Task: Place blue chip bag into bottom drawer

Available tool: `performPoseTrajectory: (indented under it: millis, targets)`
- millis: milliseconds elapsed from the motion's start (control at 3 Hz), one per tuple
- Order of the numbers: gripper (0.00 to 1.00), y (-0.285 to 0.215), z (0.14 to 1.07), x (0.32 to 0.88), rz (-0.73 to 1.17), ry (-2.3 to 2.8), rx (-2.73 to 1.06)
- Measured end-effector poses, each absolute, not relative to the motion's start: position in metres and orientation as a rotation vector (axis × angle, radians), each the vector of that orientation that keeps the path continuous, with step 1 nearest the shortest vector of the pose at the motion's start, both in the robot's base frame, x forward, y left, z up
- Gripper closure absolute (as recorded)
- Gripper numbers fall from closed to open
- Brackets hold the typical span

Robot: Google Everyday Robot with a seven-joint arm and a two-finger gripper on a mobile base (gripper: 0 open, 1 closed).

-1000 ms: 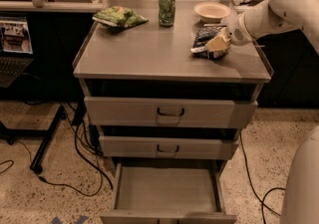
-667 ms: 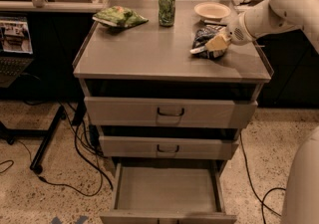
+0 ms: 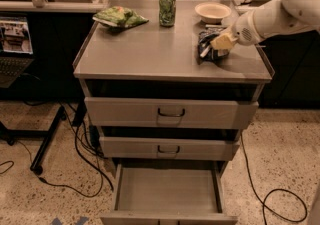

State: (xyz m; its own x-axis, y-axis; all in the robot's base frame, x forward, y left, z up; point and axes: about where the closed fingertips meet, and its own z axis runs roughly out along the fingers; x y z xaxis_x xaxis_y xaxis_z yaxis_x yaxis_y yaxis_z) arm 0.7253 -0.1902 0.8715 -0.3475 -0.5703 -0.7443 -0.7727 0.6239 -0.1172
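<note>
At upper right, the end effector (image 3: 223, 42) rested on the blue chip bag (image 3: 207, 52) on the counter (image 3: 150, 51); whether it gripped, I could not tell. Below, the bottom drawer (image 3: 167, 192) stood open, bag not yet inside.

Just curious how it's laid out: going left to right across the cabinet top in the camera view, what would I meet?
green chip bag → green can → blue chip bag, with the gripper on its right part. The bowl behind overlaps the bag, so it is left out.
</note>
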Motion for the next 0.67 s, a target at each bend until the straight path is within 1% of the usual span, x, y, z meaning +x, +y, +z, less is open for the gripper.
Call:
performPoseTrajectory:
  millis: [667]
  targets:
    - [1.0, -0.197, 0.9, 0.616, 0.434, 1.809, -1.192]
